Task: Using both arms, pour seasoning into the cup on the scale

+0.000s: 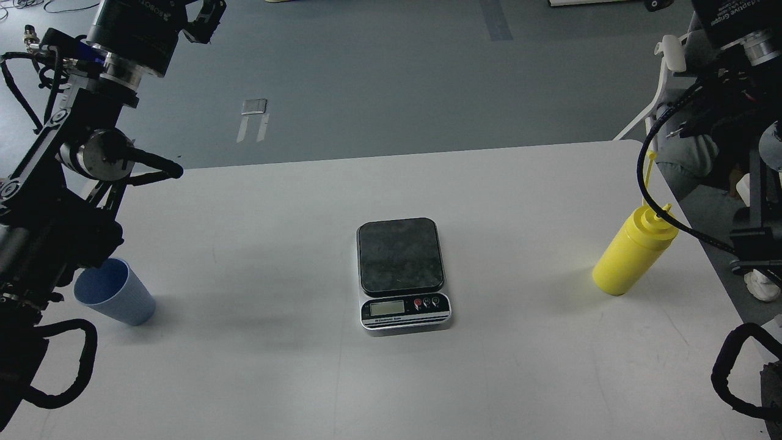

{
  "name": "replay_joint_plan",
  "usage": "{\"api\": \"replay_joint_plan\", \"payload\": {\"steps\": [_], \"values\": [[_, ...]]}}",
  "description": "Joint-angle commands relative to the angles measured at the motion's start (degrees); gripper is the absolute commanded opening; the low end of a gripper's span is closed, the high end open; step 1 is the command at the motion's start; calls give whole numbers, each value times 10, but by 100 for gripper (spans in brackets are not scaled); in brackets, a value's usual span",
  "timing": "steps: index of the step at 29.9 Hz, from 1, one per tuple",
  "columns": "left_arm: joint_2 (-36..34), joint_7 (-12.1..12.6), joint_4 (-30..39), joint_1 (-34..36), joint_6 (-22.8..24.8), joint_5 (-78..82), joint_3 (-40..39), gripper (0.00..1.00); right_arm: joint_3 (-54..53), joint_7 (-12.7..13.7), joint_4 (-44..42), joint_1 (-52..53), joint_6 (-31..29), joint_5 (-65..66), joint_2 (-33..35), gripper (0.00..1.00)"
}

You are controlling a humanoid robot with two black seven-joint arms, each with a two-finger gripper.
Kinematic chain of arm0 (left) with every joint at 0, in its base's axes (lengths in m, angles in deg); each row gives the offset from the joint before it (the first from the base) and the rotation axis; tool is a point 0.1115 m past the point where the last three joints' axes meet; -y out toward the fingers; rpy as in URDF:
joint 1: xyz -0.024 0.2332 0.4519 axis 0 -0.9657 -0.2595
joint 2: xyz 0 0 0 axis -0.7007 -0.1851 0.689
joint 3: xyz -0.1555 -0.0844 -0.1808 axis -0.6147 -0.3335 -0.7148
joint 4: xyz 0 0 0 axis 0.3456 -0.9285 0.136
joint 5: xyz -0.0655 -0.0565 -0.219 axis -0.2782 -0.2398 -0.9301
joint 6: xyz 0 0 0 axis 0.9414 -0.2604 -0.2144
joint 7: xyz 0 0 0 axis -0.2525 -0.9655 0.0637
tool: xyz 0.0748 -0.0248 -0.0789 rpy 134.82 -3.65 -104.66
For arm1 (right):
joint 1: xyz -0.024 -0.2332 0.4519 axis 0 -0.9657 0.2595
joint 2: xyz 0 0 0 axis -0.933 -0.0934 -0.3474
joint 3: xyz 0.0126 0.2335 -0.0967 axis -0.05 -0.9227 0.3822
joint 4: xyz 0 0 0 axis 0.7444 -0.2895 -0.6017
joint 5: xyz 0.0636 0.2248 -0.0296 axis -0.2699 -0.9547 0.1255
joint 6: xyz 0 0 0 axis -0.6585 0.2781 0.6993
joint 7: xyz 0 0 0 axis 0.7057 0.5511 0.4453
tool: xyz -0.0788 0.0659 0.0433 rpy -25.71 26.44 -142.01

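Note:
The scale [403,275] lies at the middle of the white table [293,379] with nothing on its dark plate. Near the left edge the light blue cup [119,294] stands upright, its rim partly behind my left arm. The yellow seasoning bottle [632,252] stands near the right edge, uncapped, and a black cable of my right arm crosses its nozzle. My left gripper [204,21] is raised high at the top left, far above the cup, and its fingers are out of view. My right gripper [733,21] is raised at the top right, its fingers cut off by the frame.
Beyond the table's far edge is grey floor with tape marks [253,119]. A white chair [663,73] and a seated person's knee [690,159] are just past the right rear corner. Cable loops [733,366] hang at both front corners.

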State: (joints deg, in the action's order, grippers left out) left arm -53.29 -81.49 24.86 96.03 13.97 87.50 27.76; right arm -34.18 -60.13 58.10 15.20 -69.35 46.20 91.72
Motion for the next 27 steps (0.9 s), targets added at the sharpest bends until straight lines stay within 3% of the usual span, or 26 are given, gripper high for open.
{"api": "replay_joint_plan", "payload": {"steps": [1, 27], "values": [[-2, 1, 6, -2, 0, 0, 0, 98, -1, 2, -1, -2, 0, 21, 0, 99], [5, 0, 6, -8, 0, -4, 2, 98, 0, 2, -2, -16, 0, 23, 4, 99]]}}
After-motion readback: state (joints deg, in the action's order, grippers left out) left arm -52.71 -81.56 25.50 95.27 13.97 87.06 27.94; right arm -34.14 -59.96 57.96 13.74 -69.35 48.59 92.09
